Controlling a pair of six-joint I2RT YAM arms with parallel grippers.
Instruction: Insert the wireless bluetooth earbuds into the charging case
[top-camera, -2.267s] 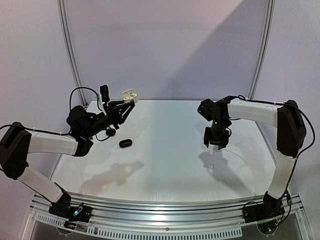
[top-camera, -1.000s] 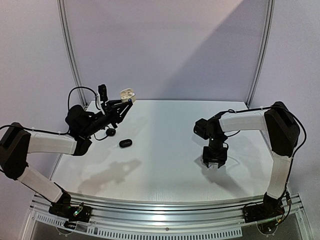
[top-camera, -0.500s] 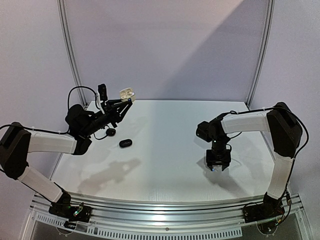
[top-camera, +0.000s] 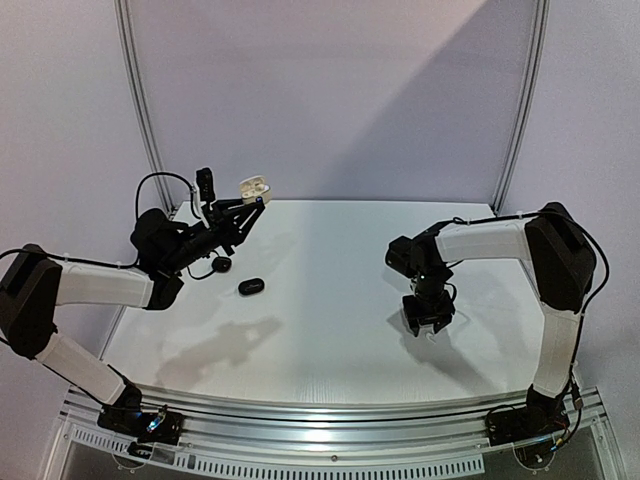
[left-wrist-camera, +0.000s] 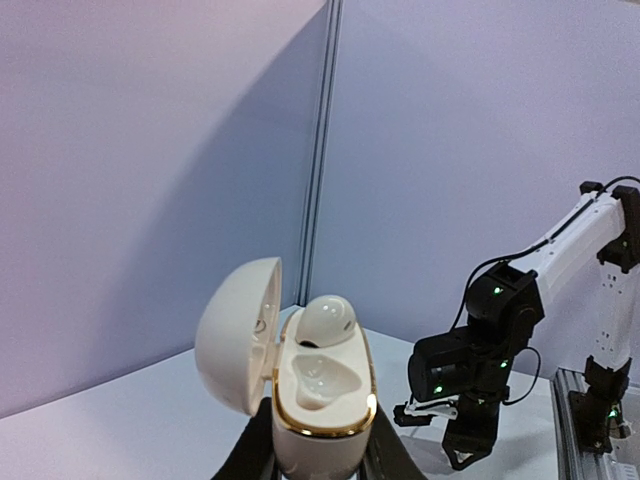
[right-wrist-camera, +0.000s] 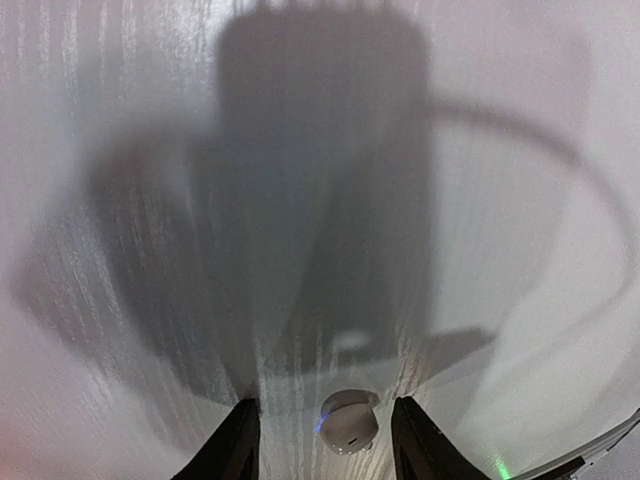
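My right arm has come down since the earlier frame. My right jaws now hang low over the desk (top-camera: 330, 250), half parted, straddling one white earbud (right-wrist-camera: 348, 422) that lies there; they seem not to touch it. My left jaws are clenched on the single white charging case (left-wrist-camera: 320, 400), held aloft at far left, lid open, with a second white earbud (left-wrist-camera: 325, 320) seated inside. Two dark things lie on the desk below it: a dark pebble (top-camera: 251, 286) and a smaller dark lump (top-camera: 220, 264).
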